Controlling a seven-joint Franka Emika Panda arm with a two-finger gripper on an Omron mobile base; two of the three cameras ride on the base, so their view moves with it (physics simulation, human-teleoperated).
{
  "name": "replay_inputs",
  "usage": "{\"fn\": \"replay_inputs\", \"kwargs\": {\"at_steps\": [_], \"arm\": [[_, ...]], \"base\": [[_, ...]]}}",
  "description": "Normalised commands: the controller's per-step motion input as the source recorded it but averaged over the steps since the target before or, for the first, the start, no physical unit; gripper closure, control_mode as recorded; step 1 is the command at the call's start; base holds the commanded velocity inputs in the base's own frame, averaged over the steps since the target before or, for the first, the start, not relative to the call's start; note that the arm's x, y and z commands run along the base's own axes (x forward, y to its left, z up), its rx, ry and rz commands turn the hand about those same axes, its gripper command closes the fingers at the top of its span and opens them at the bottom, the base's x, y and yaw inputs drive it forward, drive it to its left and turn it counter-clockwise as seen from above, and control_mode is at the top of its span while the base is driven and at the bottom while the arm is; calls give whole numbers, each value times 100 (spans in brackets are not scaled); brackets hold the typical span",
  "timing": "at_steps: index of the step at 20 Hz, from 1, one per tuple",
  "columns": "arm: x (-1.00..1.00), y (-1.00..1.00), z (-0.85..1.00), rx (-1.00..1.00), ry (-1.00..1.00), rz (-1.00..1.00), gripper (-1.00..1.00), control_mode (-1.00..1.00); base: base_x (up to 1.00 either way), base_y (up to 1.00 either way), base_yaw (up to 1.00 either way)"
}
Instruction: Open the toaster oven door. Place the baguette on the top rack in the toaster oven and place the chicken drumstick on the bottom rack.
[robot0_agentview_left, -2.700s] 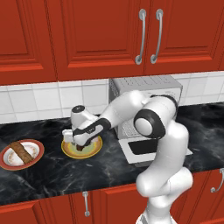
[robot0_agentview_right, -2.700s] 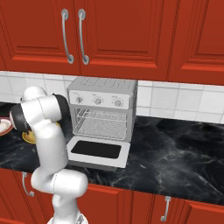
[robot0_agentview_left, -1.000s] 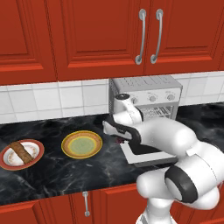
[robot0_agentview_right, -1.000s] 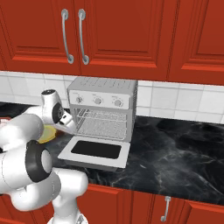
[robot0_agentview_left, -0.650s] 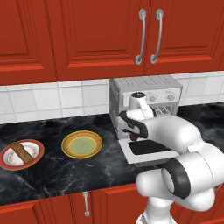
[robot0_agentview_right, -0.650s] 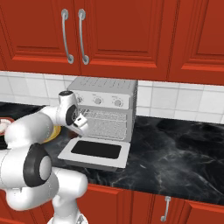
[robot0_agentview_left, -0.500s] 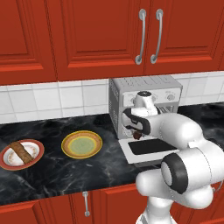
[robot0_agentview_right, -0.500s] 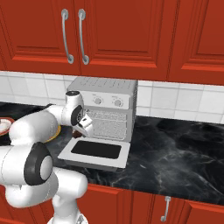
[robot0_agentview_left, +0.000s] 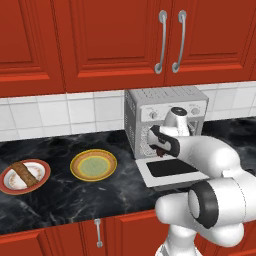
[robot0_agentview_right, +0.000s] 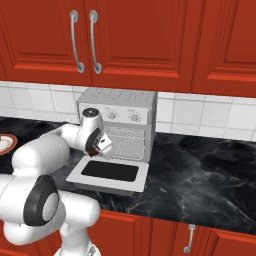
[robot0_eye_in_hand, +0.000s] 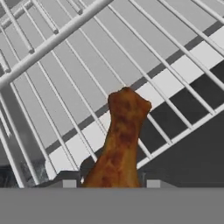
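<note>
The toaster oven (robot0_agentview_left: 150, 101) (robot0_agentview_right: 119, 101) stands on the counter. The toaster oven door (robot0_agentview_left: 172, 170) (robot0_agentview_right: 111, 172) is folded down flat in front of it. My gripper (robot0_agentview_left: 159, 149) (robot0_agentview_right: 98, 148) (robot0_eye_in_hand: 111, 183) is at the mouth of the cavity, low down, shut on the chicken drumstick (robot0_eye_in_hand: 122, 131). The drumstick's bulbous end points forward over a silver wire rack (robot0_eye_in_hand: 65, 83); I cannot tell whether it touches the bars. The baguette (robot0_agentview_left: 23, 173) lies on a red-rimmed plate (robot0_agentview_left: 41, 168) far to the left.
A yellow plate (robot0_agentview_left: 93, 165) with nothing on it sits between the baguette's plate and the oven. Red cabinets with metal handles (robot0_agentview_left: 170, 35) hang above. The black marble counter (robot0_agentview_right: 205, 170) stretches to the right of the oven.
The arm has swung right from the yellow plate to the oven, carrying the drumstick. The yellow plate is left bare. The gripper has moved in to the cavity opening over the open door.
</note>
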Motion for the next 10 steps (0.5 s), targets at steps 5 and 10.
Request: {"fn": "replay_inputs", "kwargs": {"at_steps": [5, 10], "arm": [[22, -16, 13, 9, -5, -9, 100, -100], [38, -1, 0, 6, -4, -8, 100, -100]], "base": [[0, 0, 0], [0, 0, 0]]}}
